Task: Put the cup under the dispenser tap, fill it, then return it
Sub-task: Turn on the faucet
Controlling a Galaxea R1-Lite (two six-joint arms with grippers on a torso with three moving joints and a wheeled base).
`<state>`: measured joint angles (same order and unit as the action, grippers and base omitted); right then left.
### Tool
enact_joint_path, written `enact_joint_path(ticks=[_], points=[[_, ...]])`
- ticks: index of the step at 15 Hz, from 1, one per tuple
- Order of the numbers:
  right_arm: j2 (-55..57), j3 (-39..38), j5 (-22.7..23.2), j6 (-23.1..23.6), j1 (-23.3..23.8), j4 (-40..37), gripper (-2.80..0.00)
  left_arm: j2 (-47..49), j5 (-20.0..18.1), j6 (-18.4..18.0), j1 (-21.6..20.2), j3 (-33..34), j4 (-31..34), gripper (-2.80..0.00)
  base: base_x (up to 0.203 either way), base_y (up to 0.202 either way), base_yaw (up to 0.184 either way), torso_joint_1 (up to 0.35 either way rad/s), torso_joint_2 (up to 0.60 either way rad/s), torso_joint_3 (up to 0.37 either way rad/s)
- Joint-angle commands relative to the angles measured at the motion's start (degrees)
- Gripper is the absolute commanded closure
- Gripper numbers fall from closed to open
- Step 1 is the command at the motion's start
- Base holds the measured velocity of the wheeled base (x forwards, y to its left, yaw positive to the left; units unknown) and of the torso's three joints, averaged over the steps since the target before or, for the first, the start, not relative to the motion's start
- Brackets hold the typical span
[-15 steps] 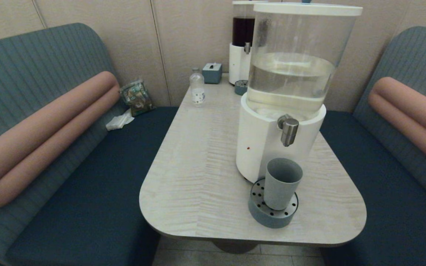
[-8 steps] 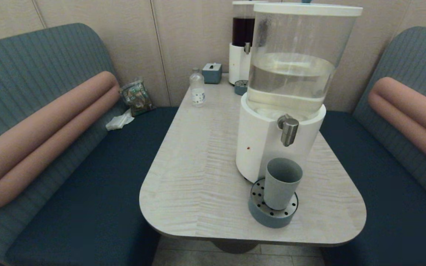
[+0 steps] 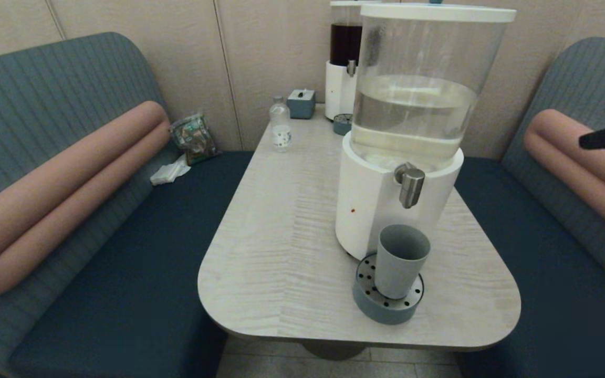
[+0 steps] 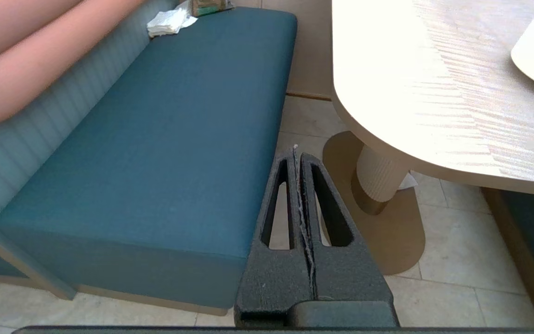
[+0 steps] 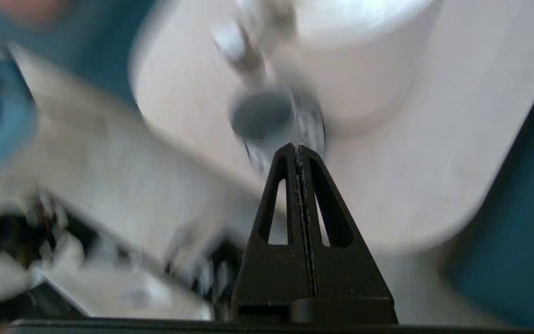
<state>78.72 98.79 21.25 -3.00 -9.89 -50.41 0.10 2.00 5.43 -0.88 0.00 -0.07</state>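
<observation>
the right hand (image 5: 297,150) is clenched on nothing, raised at the right side of the counter (image 3: 281,252) above the bench seat, well apart from the cup (image 3: 400,261). the left hand (image 4: 295,153), also clenched and empty, hangs low beside the counter's edge. the cup stands upright on the round perforated tray (image 3: 371,304), under the dispenser tap (image 3: 411,186).

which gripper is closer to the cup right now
The right. The right gripper hangs in the air, pointed toward the cup on its tray; the left gripper is parked low beside the bench, below the table edge.
</observation>
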Motion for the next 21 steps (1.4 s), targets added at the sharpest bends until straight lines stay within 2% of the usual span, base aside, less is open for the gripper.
enact_joint_path(ticks=[1, 3, 5, 9, 11, 13, 18, 21], points=[[8.7, 5.6, -1.6, 3.1, -1.2, -8.6, 0.0, 0.2, 0.0, 0.1, -0.1, 0.1, 0.0, 0.0, 0.0, 0.0, 0.0, 0.0, 0.0, 0.0], [9.7, 4.2, -8.8, 12.3, -3.3, -9.6, 0.0, 0.2, 0.0, 0.0, 0.0, 0.1, 0.0, 0.0, 0.0, 0.0, 0.0, 0.0, 0.0, 0.0], [10.4, 3.4, -12.0, 18.6, -5.2, -6.3, 0.0, 0.2, 0.0, 0.1, -0.1, 0.1, 0.0, 0.0, 0.0, 0.0, 0.0, 0.0, 0.0, 0.0], [11.9, 4.1, -12.5, 20.6, -7.8, 2.6, 0.0, 0.1, 0.0, 0.0, 0.0, 0.1, 0.0, 0.0, 0.0, 0.0, 0.0, 0.0, 0.0, 0.0], [13.9, 5.0, -12.4, 21.0, -8.2, 3.2, 0.0, 0.2, 0.0, 0.1, 0.0, 0.1, 0.0, 0.0, 0.0, 0.0, 0.0, 0.0, 0.0, 0.0], [15.5, 5.2, -12.4, 23.4, -9.1, 4.4, 0.0, 0.1, 0.0, 0.0, 0.0, 0.1, 0.0, 0.0, 0.0, 0.0, 0.0, 0.0, 0.0, 0.0], [20.2, 6.7, -12.4, 24.5, -13.0, 7.7, 0.0, 0.1, 0.0, 0.0, 0.0, 0.1, 0.0, 0.0, 0.0, 0.0, 0.0, 0.0, 0.0, 0.0], [22.9, 8.9, -12.3, 25.1, -13.7, 7.5, 0.0, 0.1, 0.0, 0.0, 0.0, 0.1, 0.0, 0.0, 0.0, 0.0, 0.0, 0.0, 0.0, 0.0]])
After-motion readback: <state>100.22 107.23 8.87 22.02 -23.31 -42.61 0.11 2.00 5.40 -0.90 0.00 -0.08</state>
